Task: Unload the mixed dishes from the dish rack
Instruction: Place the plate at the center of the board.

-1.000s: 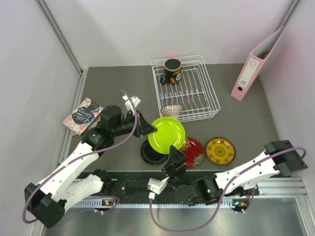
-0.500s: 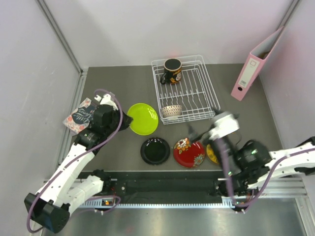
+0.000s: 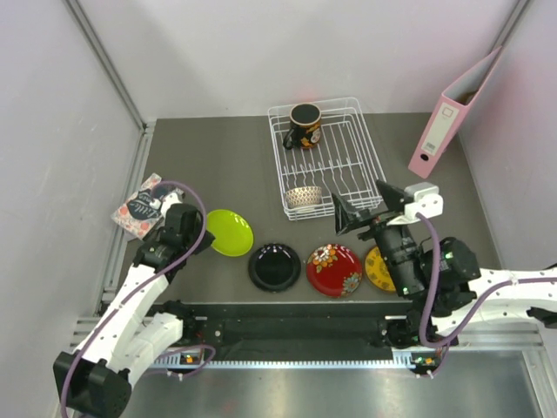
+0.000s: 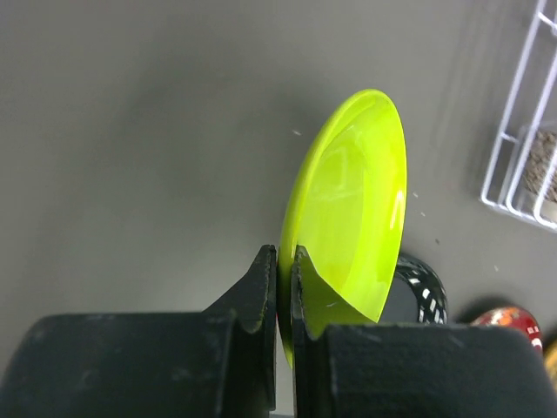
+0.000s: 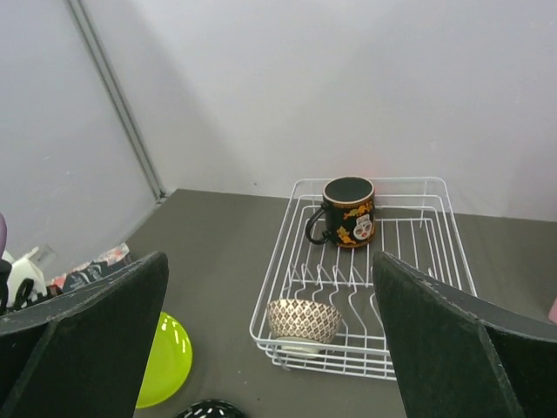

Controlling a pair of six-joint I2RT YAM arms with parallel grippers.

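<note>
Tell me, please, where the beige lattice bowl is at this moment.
In the top view, the beige bowl sits inside the white dish rack at its near left corner, with the dark mug at the rack's far end.

On my far right a pink ring binder (image 3: 451,113) stands on the dark grey table (image 3: 204,148), upright near the white wall (image 3: 531,131); on my left a paperback (image 3: 142,205) with a dark, flowery cover lies flat at the table's edge.
</note>
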